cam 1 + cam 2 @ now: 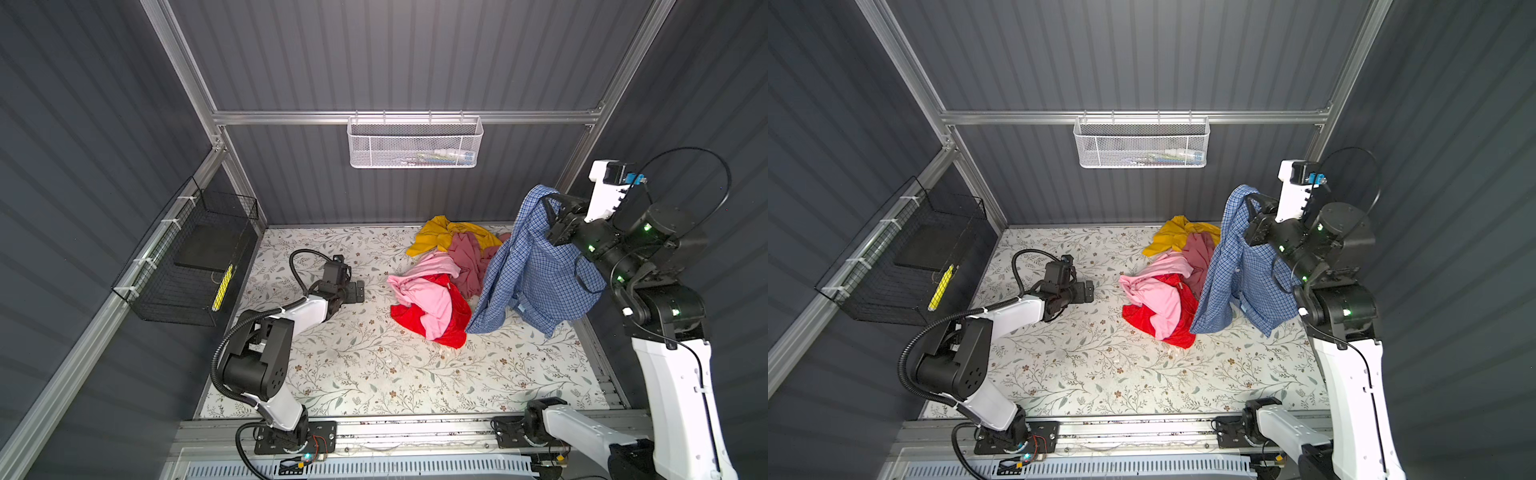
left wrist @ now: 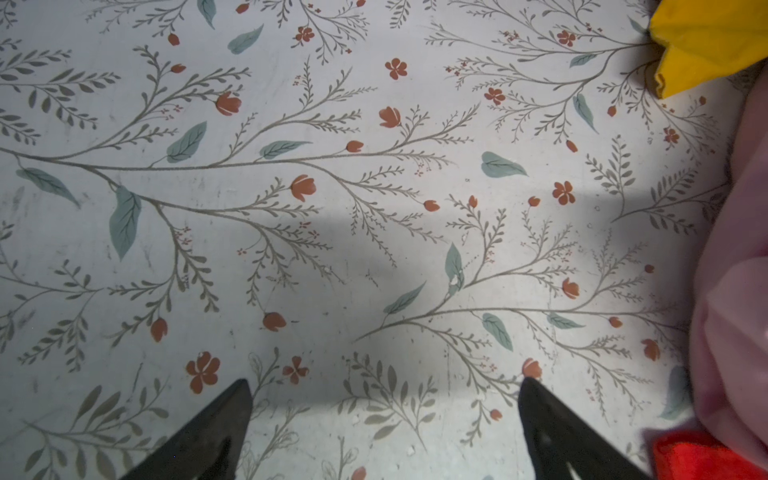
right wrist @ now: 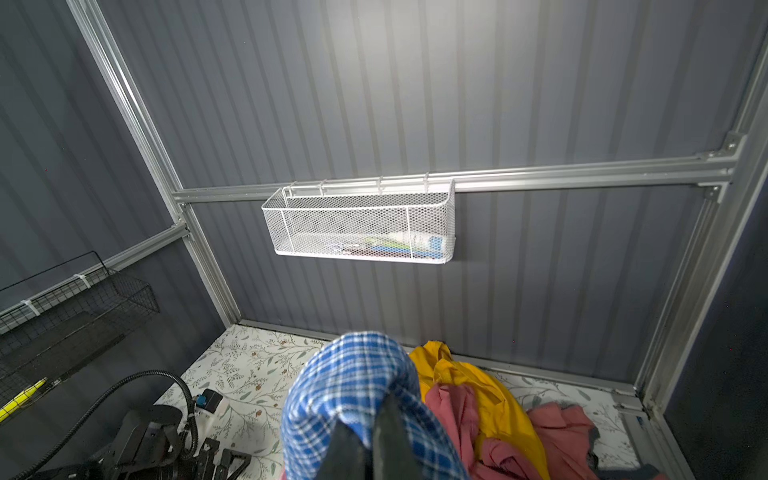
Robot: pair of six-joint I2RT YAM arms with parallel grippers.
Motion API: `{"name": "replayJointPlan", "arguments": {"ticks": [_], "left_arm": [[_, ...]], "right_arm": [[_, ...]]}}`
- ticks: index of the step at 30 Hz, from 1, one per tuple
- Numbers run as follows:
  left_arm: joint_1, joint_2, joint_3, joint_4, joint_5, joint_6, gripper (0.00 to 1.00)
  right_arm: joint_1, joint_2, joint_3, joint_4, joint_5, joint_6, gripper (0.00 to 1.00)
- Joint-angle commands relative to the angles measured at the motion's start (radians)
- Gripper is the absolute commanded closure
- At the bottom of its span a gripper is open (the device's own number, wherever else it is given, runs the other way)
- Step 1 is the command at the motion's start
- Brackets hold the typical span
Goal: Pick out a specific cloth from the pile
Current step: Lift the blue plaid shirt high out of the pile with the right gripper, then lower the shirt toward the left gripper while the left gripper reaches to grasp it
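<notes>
My right gripper (image 1: 549,203) is pinched shut on a fold of the blue-and-white small-checked woven shirt (image 1: 528,270), high at the right of both top views. In the right wrist view the checked cloth bunches over my dark fingertips (image 3: 392,436). The shirt hangs down from there, partly behind my right wrist. Its lower edge is down near the floral-printed tabletop (image 1: 374,374) and against the right flank of the heap of yellow, pink, red and dusty-rose garments (image 1: 436,291) at centre right. My left gripper (image 1: 357,291) sits low, left of the heap, fingers spread wide and holding nothing.

The shirt is not yet free of the heap, I judge. I cannot tell whether its hem merely brushes the bright red garment (image 1: 451,324) or is tucked under it. If it is caught, pulling away would drag the red and pink pieces along. My hold is on a small bunch of thin fabric, so a sudden tug could slide it out of my fingers. The cloth hanging behind my wrist could also snag on a joint or cable as I turn.
</notes>
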Motion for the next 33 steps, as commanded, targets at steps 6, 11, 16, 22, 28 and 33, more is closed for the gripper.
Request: {"name": "replayJointPlan", "arguments": {"ticks": [6, 11, 16, 22, 28, 33], "left_arm": [[-0.035, -0.017, 0.048, -0.004, -0.02, 0.029, 0.0], [-0.043, -0.05, 0.037, -0.004, -0.038, 0.023, 0.0], [-0.048, -0.123, 0.022, 0.011, -0.001, 0.035, 0.0], [-0.159, -0.153, 0.111, -0.019, 0.093, 0.139, 0.0], [-0.229, -0.083, 0.203, 0.02, 0.233, 0.135, 0.0], [-0.286, -0.036, 0.256, -0.016, 0.281, 0.159, 0.0]], "right_arm": [[0.134, 0.123, 0.082, 0.062, -0.09, 0.009, 1.0], [0.23, 0.196, 0.129, 0.055, -0.134, -0.011, 1.0], [0.255, 0.216, 0.114, 0.075, -0.128, 0.03, 1.0], [0.294, 0.26, 0.014, 0.163, -0.184, 0.103, 1.0], [0.301, 0.263, -0.236, 0.291, -0.236, 0.162, 1.0], [0.296, 0.26, -0.363, 0.247, -0.172, 0.123, 1.0]]}}
